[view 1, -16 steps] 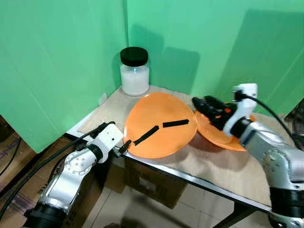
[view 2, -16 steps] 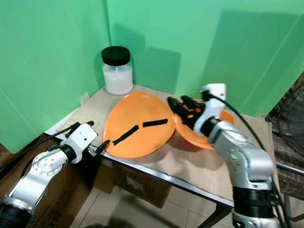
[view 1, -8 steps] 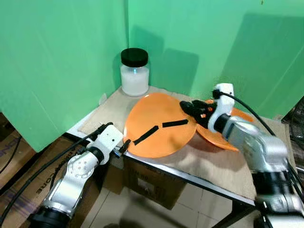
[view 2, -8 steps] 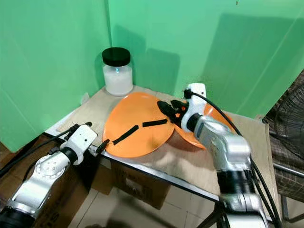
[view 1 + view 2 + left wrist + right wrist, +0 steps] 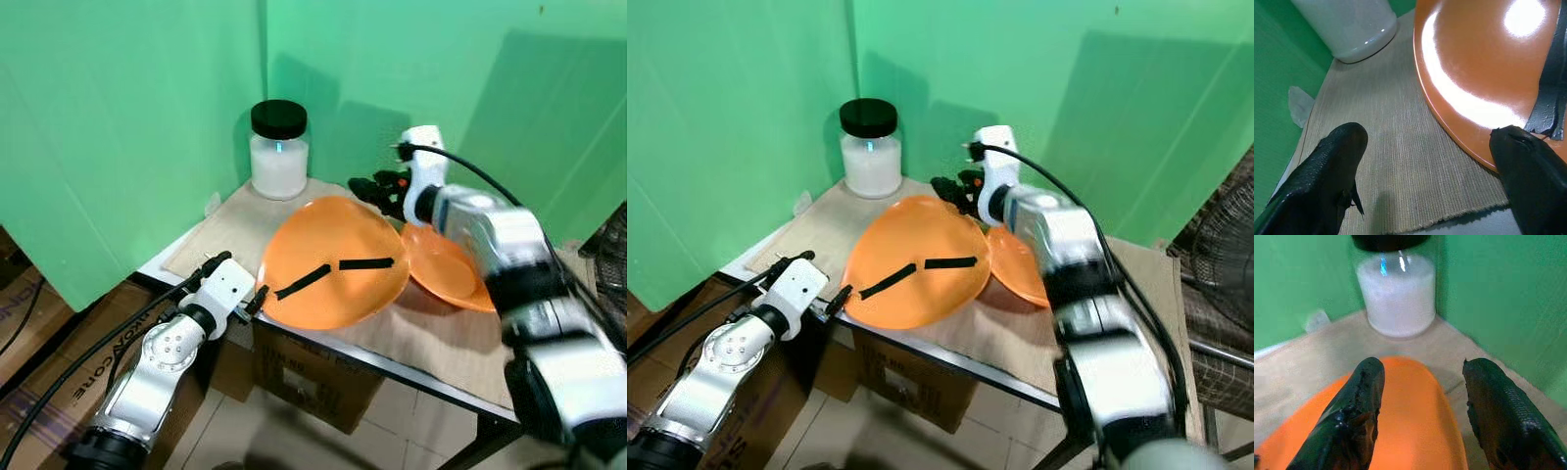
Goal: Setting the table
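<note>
A large orange plate (image 5: 333, 264) lies on the counter (image 5: 235, 220), overlapping a smaller plate (image 5: 446, 269). The right pincer (image 5: 367, 188), fingers apart, hovers at its far rim; closing squarely on that rim looks wise. The left wrist view adds the left pincer (image 5: 1425, 161), spread open, straddling the near rim, and the jar (image 5: 1347, 24).

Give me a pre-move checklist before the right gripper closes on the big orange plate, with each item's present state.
1. Right gripper open: ok, fingers spread.
2. It is at the far rim of the big orange plate: ok; contact cannot tell.
3. Left gripper open at the plate's near rim, beside the black strips: ok; touching cannot tell.
4. Jar upright, lidded, apart from the plate: ok.
5. Second orange plate free: not ok, tucked under the big one.
</note>
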You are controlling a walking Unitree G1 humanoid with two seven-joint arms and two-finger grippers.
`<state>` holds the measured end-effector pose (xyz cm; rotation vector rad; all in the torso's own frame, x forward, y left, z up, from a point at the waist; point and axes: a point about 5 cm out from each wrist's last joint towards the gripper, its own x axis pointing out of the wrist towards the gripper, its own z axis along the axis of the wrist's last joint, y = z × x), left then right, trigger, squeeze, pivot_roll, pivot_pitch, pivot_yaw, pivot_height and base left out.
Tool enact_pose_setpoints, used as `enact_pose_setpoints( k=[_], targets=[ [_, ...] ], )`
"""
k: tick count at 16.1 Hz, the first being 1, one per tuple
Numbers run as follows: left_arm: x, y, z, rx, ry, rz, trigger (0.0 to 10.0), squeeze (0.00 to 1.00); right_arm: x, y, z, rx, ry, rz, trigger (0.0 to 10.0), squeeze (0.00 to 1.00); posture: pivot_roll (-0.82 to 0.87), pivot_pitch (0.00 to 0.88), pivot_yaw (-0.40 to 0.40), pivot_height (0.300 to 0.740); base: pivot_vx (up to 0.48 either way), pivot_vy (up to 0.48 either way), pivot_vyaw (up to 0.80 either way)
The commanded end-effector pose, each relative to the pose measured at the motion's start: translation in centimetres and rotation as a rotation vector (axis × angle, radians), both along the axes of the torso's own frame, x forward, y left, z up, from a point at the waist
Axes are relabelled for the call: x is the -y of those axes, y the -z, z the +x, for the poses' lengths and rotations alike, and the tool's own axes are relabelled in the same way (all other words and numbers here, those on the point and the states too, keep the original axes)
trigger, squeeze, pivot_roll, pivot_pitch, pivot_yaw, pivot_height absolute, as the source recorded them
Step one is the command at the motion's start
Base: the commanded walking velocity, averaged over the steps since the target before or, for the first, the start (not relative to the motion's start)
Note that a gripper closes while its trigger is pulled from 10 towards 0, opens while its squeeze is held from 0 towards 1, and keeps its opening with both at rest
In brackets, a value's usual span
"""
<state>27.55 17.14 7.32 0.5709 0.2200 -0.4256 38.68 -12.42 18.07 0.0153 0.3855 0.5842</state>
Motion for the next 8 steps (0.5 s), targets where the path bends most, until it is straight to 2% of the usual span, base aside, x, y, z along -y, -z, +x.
enact_pose_setpoints(
  k=[1,3,8],
  targets=[
    [-1.0,3.1,-1.4,-0.143,-0.036,0.069,10.0,0.0,0.7,0.3,0.2,-0.014,0.008,-0.032,10.0,0.0,0.02,0.0,-0.069,0.74,0.0,0.0,0.0],
    [-1.0,3.1,-1.4,-0.144,-0.04,0.07,10.0,0.0,0.8,1.2,0.3,-0.105,-0.021,-0.086,10.0,0.0,0.03,0.0,-0.078,0.74,0.0,0.0,0.0],
    [-1.1,3.2,-1.5,-0.141,-0.046,0.073,10.0,0.0,1.7,1.8,0.8,-0.152,0.034,-0.123,10.0,0.0,0.04,0.0,-0.087,0.74,0.0,0.0,0.0]
  ],
)
